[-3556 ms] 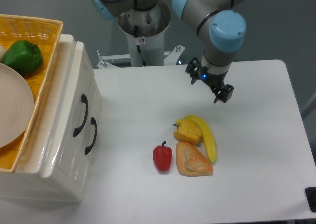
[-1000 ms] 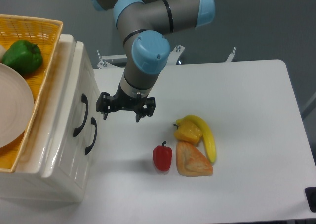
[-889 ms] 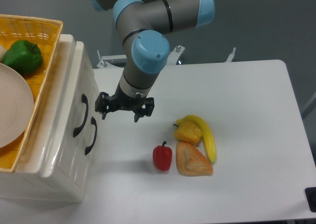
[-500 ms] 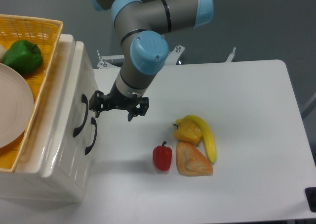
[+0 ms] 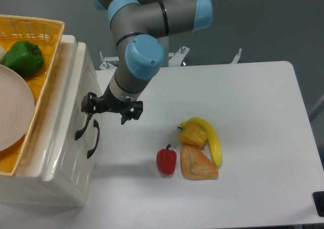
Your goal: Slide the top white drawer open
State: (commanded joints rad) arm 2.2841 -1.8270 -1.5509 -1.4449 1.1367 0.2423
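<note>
The cream-white cabinet stands at the left, its front facing the table. The top white drawer [image 5: 81, 82] is closed, and its curved black handle [image 5: 81, 126] sits left of the lower drawer's handle [image 5: 94, 138]. My gripper [image 5: 110, 108] hovers just in front of the drawer face, jaws open and spread wide. One fingertip [image 5: 89, 103] is at the upper end of the top handle; whether it touches I cannot tell. The other fingertip [image 5: 131, 112] is over the table. Nothing is held.
A yellow wicker basket [image 5: 49, 37] sits on top of the cabinet, holding a green pepper [image 5: 23, 58] and a white plate [image 5: 12, 112]. On the table lie a red pepper [image 5: 166, 160], a yellow pepper [image 5: 193, 134], a banana [image 5: 212, 140] and a bread roll [image 5: 197, 163].
The arm has swung from the table's right side across to the cabinet. In the last second the open gripper moved left until one fingertip reached the top handle.
</note>
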